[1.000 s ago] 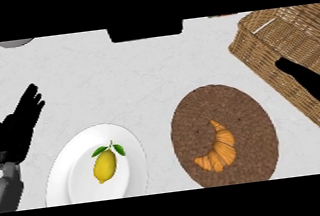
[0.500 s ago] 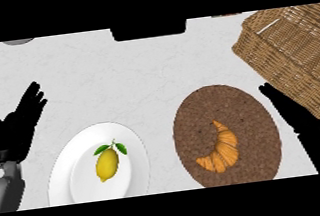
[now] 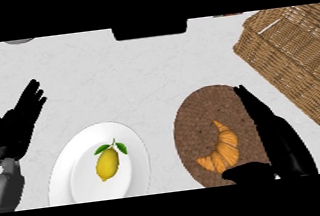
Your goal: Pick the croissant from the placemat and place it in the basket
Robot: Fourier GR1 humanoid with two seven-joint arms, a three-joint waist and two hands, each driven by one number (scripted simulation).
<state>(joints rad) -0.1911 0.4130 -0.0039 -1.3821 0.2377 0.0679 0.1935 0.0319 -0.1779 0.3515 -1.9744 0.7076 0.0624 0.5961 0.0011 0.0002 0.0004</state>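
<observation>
A golden croissant (image 3: 220,149) lies on the round dark brown placemat (image 3: 204,109) at the lower right of the counter. My right hand (image 3: 277,138) is open, its straight fingers stretched over the mat's right side just beside the croissant, with the thumb near the croissant's lower end. I cannot tell whether it touches the croissant. The woven wicker basket (image 3: 302,57) stands at the upper right. At the left edge my left hand (image 3: 12,123) rests open with fingers up.
A white plate (image 3: 74,173) with a yellow lemon (image 3: 108,162) sits left of the placemat. A dark object (image 3: 150,29) stands at the counter's far edge, top centre. The pale counter stretches between the plate and the basket.
My right hand has moved left from over the basket's edge onto the placemat, ending beside the croissant. The left hand and the croissant have stayed where they were.
</observation>
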